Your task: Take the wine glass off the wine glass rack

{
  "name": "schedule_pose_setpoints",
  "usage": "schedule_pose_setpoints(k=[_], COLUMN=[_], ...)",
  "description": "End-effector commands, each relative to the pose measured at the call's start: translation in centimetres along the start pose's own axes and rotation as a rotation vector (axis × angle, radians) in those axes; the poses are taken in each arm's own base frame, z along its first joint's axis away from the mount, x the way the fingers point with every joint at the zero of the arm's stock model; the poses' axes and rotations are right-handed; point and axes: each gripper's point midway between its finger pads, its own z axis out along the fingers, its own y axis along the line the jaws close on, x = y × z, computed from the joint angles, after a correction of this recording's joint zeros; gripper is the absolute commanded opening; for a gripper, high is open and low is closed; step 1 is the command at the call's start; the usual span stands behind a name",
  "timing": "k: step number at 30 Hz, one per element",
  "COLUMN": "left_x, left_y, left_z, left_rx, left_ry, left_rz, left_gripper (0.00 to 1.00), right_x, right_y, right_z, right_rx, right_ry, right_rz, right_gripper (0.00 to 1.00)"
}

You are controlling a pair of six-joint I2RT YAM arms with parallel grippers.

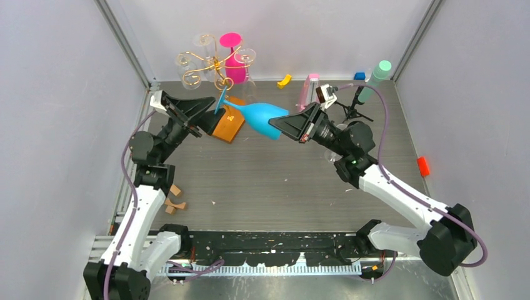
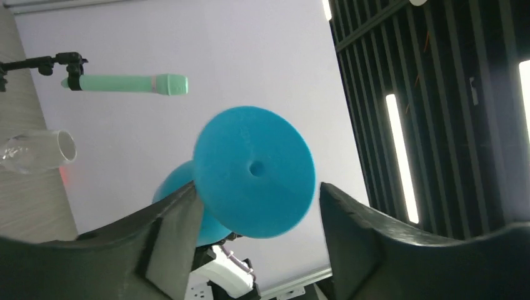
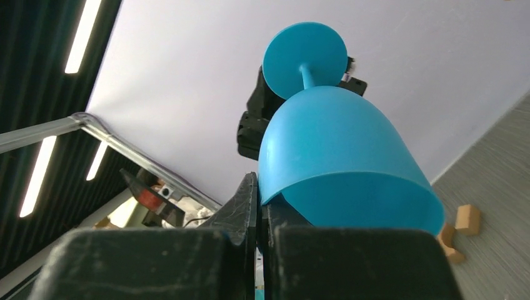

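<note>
1. A grey plank table (image 1: pixel 269 187) sits between pale walls, with open boards at 6 o'clock of the grippers.
2. The right gripper (image 3: pixel 259 187) is pinched tight on the rim of the blue wine glass (image 1: pixel 259 117). The glass lies sideways in the air, off its stand, foot toward 9 o'clock.
3. The left gripper (image 2: pixel 256 200) stands parted around that foot, with a gap on one side.
4. The wine glass rack (image 1: pixel 212 62), at 11 o'clock, carries a pink glass (image 1: pixel 236 70) and clear glasses (image 1: pixel 201 40). Its orange base (image 1: pixel 228 127) shows just beside the blue stem.
5. Wooden blocks (image 1: pixel 174 200) lie at 8 o'clock, near the table's left edge.

Robotics lab cell: grey panel walls (image 1: pixel 50 125), aluminium framing (image 1: pixel 128 47), strip lights (image 2: pixel 400 156) overhead, slatted black ceiling (image 2: pixel 450 75).
</note>
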Motion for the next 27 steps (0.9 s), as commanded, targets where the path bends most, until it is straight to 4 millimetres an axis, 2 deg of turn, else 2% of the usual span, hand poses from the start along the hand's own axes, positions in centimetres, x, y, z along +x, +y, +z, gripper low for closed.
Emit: schedule_pose_setpoints(k=[1,2,3,4,6,7,8,10,14,17,22,27], left_x=[0.8,0.9,0.8,0.7,0.4,0.1,-0.2,-1.0,-3.2,-4.6,-6.0,-6.7], left_y=[0.4,1.3,3.0,4.8,7.8,8.8,9.8,11.1,12.1,12.4,13.4,14.0], left_z=[-1.4,-1.8,-2.3,-3.0,-4.8,-5.6,-6.5,-8.1,-10.2,-10.9,-11.5,-12.2], left_rx=[-0.035,-0.082,-0.153,-0.235,-0.367,-0.420,-0.471,-0.562,-0.706,-0.784,-0.855,-0.882], left_ry=[-0.020,-0.017,-0.011,-0.004,0.002,-0.006,-0.010,-0.027,-0.056,-0.065,-0.070,-0.098], left_rz=[0.253,0.281,0.360,0.399,0.492,0.535,0.579,0.684,0.878,0.955,1.017,1.051], left_gripper=[0.78,0.85,0.91,0.97,1.00,1.00,1.00,1.00,1.00,1.00,1.00,1.00], right_x=[-0.6,-0.5,-0.8,-0.4,-0.1,-0.1,0.4,1.1,2.3,2.3,2.5,1.7], right_y=[-0.5,-2.2,-1.8,-4.3,-6.4,-6.6,-8.0,-9.3,-11.1,-11.2,-10.4,-11.9], right_z=[-0.1,-0.7,-0.8,-2.3,-4.1,-4.3,-5.4,-6.6,-10.2,-13.7,-17.9,-22.6], right_rx=[0.179,0.303,0.330,0.463,0.599,0.625,0.692,0.783,0.978,1.136,1.300,1.549], right_ry=[0.028,0.049,0.063,0.099,0.138,0.146,0.185,0.260,0.406,0.454,0.491,0.495], right_rz=[-0.179,-0.176,-0.265,-0.292,-0.319,-0.328,-0.327,-0.327,-0.342,-0.351,-0.338,-0.358], right_gripper=[0.00,0.00,0.00,0.00,0.00,0.00,0.00,0.00,0.00,0.00,0.00,0.00])
